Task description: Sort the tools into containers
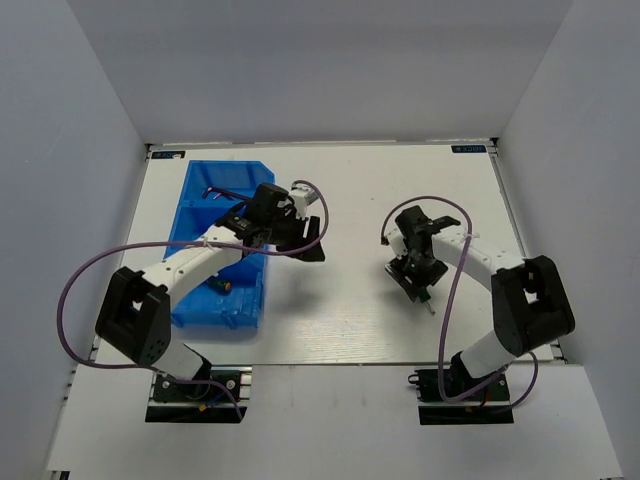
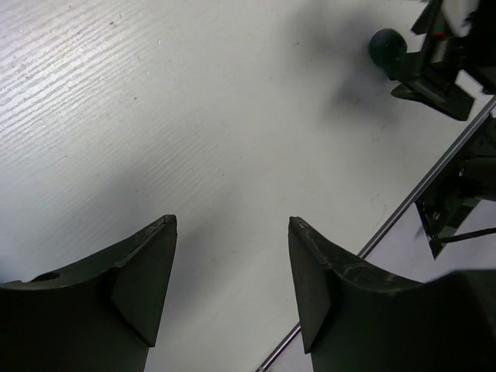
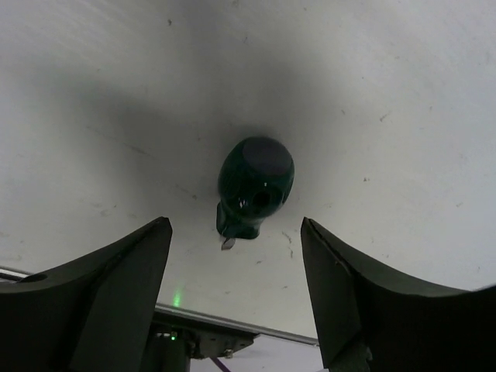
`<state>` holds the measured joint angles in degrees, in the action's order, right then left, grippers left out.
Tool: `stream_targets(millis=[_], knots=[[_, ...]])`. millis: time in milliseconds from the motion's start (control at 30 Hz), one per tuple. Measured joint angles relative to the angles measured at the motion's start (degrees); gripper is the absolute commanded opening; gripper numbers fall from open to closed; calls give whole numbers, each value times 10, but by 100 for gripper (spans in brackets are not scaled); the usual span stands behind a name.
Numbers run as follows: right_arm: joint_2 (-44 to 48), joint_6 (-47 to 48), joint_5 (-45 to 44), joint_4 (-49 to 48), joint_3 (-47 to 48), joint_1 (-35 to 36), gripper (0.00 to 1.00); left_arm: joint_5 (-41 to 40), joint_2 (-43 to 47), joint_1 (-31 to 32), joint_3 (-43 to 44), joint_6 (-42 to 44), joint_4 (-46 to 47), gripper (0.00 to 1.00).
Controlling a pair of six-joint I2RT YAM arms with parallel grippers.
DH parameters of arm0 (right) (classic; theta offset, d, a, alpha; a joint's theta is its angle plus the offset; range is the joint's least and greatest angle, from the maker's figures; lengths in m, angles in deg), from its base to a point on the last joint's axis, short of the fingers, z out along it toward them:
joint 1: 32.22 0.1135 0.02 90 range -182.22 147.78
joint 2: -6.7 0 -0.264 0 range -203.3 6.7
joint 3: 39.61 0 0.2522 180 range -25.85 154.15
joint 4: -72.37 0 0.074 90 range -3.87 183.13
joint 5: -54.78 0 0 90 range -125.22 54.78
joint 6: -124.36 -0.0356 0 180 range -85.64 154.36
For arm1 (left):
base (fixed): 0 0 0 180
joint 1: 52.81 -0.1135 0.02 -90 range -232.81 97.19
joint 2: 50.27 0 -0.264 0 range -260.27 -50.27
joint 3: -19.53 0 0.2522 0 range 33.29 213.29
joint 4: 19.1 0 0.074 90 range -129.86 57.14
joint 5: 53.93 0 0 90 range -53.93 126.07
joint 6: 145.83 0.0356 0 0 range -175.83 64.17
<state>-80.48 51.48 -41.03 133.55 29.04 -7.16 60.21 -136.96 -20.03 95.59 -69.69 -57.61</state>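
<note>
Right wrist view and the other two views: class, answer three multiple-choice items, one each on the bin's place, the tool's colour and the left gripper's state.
1. Where on the table does the blue bin stand?
A. left side
B. right side
C. centre

2. What colour is the stubby screwdriver lying before the right gripper?
A. red
B. dark green
C. yellow

3. The left gripper is:
A. shut on the screwdriver
B. shut, empty
C. open, empty

Answers:
1 A: the bin sits at the left of the top external view.
2 B: the right wrist view shows a dark green handle.
3 C: the left wrist view shows only bare table in its wide gap.
</note>
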Motion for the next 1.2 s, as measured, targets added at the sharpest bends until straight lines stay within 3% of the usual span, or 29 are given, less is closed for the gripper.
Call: stream_targets(millis=[333,367,433,467,533,633,833,933,1000,1100,1200], knots=[[-58,-17,-29,-60,-14,-5,50,-46,82,16,-12,-26,17,70],[-61,-18,-29,-63,-14,-5,38,-53,95,17,-12,-28,17,70],[-63,-16,-27,-65,-14,-5,23,-64,120,19,-14,-30,20,70],[-63,-18,-22,-64,-14,-6,9,-69,133,19,-15,-30,23,68],[-64,-10,11,-55,-6,-8,0,-85,169,19,-22,-32,32,67],[-66,33,121,-15,41,-10,0,-113,240,19,-50,-35,61,64],[-85,127,448,8,206,8,0,-170,368,19,-84,-42,106,62],[-131,96,591,-84,268,30,0,-185,388,19,-84,-43,113,62],[-169,23,649,-194,286,52,0,-191,391,19,-84,-43,112,62],[-226,-94,680,-344,293,93,0,-199,392,19,-84,-43,105,62],[-296,-161,675,-417,351,141,0,-208,400,19,-84,-43,93,62]])
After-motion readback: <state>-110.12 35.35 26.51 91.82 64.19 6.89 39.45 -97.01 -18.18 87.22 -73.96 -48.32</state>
